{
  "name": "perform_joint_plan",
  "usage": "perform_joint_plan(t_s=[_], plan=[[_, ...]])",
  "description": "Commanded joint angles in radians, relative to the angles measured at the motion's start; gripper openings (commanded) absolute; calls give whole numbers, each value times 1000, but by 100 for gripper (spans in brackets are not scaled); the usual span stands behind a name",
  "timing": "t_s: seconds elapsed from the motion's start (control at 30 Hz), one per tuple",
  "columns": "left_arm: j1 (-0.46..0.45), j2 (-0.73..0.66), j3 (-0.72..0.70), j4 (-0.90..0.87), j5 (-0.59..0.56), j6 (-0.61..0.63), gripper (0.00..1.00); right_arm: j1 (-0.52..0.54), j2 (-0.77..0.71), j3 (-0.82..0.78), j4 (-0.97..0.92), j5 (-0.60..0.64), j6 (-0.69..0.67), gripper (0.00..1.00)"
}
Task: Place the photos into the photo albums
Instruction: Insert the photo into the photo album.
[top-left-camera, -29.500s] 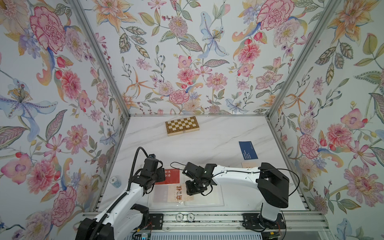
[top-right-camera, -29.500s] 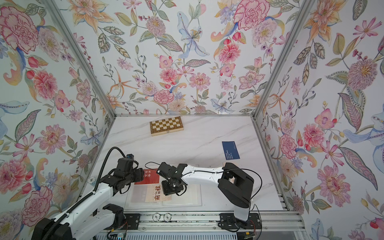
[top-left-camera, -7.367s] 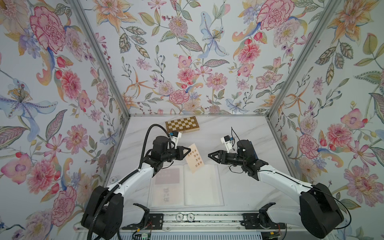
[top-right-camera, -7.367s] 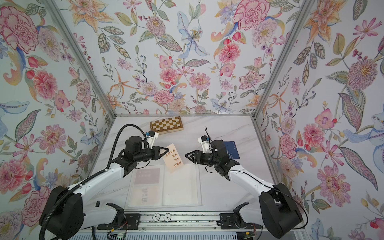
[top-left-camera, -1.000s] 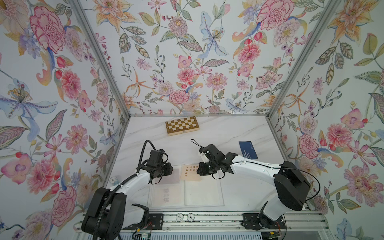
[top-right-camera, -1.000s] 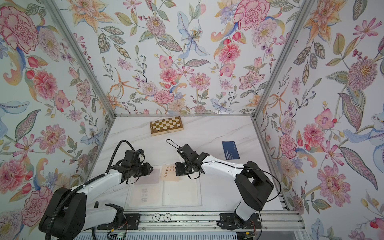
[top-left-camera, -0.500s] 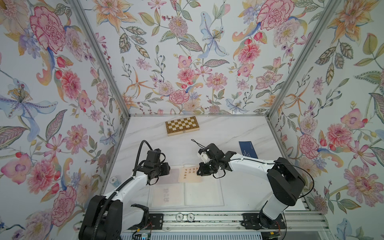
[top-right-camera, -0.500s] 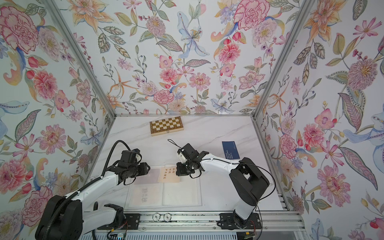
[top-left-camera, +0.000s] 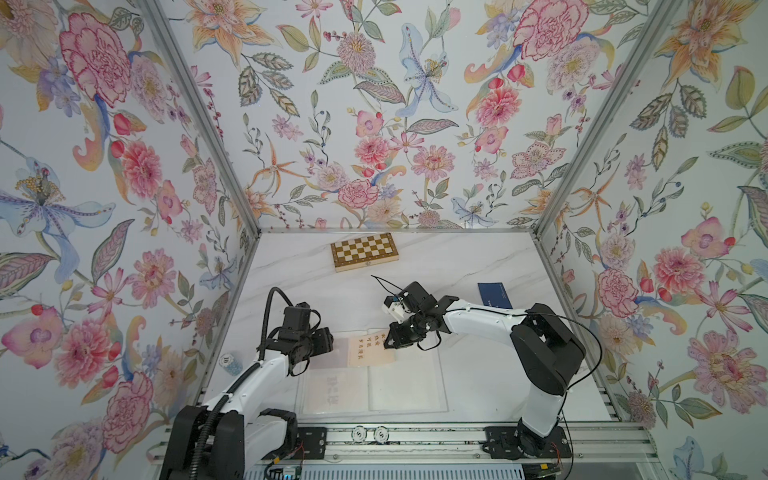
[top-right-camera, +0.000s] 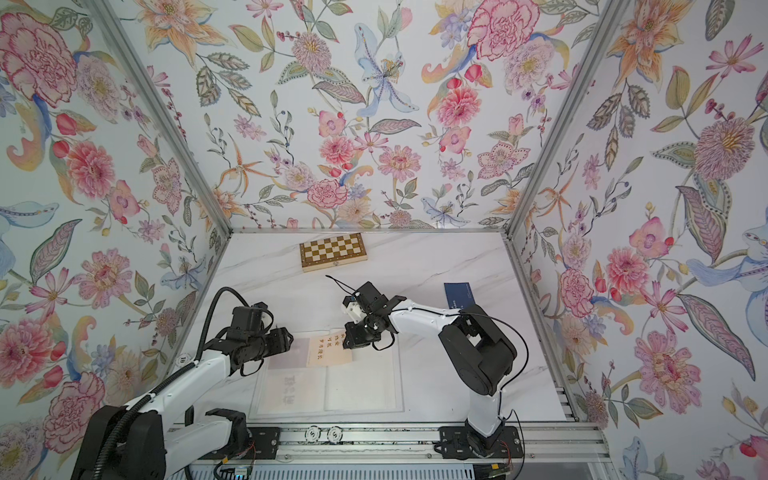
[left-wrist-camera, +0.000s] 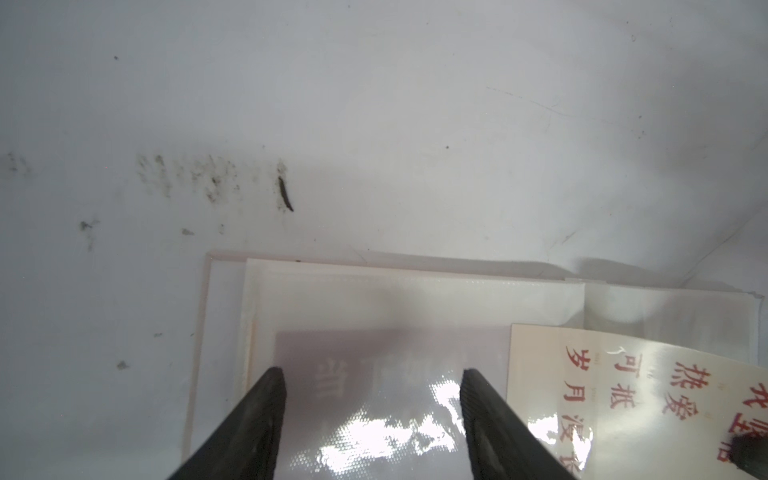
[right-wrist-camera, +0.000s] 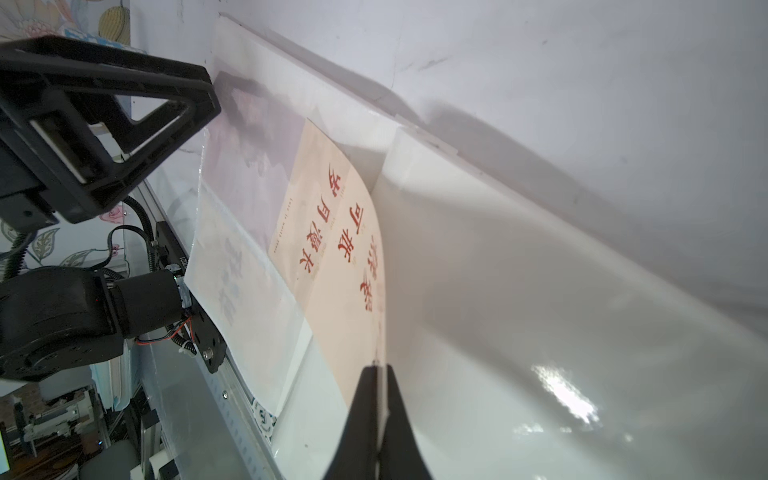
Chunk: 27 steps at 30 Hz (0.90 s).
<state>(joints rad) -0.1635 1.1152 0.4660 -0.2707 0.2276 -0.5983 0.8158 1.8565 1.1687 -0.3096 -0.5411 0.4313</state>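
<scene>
Robot test cell dressed as a papered room

Floral wallpaper panels (top-left-camera: 374, 124) on aluminium posts (top-left-camera: 201, 116) enclose a marble-look tabletop (top-left-camera: 478, 257); white robot arms (top-left-camera: 478, 320) stand on a slotted metal rail (top-left-camera: 436, 440).

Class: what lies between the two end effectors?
In a top view, the cream photo, over the album, spans from right end effector toward left end effector.

Counted one open album (top-left-camera: 409, 386), one cream card (top-left-camera: 368, 354), one navy card (top-left-camera: 493, 296) at 2 o'clock, two sleeved cards (top-left-camera: 332, 354), one chessboard box (top-left-camera: 364, 251) at 12 o'clock.
</scene>
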Motion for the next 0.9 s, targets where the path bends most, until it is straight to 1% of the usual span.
perform_joint_plan(t_s=[0.0,0.27,0.37,0.4,0.43,0.53,0.63,0.7,0.87], plan=[[17,-14,-20,-28,-13,-2,67,1,24,34,-14,-17,-24,0],[31,-19,-33,-27,-44,-9,69,23,84,79,26,-28,13,0],[40,-28,-39,-30,-51,-10,70,27,95,88,27,-24,21,2],[45,-32,-41,-32,-52,-9,71,25,94,85,27,-22,22,4],[48,-36,-42,-30,-51,-10,71,22,88,77,27,-17,24,8],[62,-41,-46,-24,-41,-10,71,1,62,45,27,-8,32,23],[68,-43,-49,-18,-37,-12,71,-29,19,4,27,10,41,33],[73,-42,-50,-15,-36,-13,71,-36,-4,-17,27,16,48,36],[78,-33,-53,-1,-36,-10,71,-1,-10,-11,22,26,59,37]])
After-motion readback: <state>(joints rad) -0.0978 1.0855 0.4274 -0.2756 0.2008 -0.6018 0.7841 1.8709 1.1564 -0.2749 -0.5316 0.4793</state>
